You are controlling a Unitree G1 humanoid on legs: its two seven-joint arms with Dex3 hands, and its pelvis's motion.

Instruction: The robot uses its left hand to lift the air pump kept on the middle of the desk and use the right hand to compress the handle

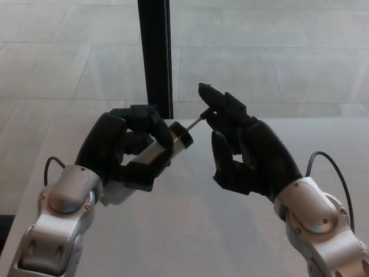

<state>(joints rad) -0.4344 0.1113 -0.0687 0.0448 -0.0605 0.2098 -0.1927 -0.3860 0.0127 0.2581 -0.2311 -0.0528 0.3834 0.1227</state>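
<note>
My left hand (124, 147) is wrapped around the air pump (151, 151), thumb and both thick fingers curled tight about its pale barrel, and I hold it lifted above the white desk (190, 231), tilted so that its lower end points down toward my silver left wrist and its black cap (180, 137) points up and to my right. The barrel shows in the gaps between my fingers, at its lower end and next to the cap; the rest is hidden under my hand. From the cap a thin metal rod (194, 123) runs out a short way, slanting upward, and ends at the small dark handle (204, 115). My right hand (245, 150) meets it there: the fingers reach up and forward, and the handle only rests against them, not pinched, while the palm faces my left hand with open space between the two. Only a short length of rod shows between the cap and my fingertips. The pump is over the far middle part of the desk, near its back edge, touching nothing but my two hands. Behind it a black vertical post (154, 55) rises from just beyond the desk's edge, against a floor of large pale tiles (259, 52). A thin black cable loops off each of my wrists.
</note>
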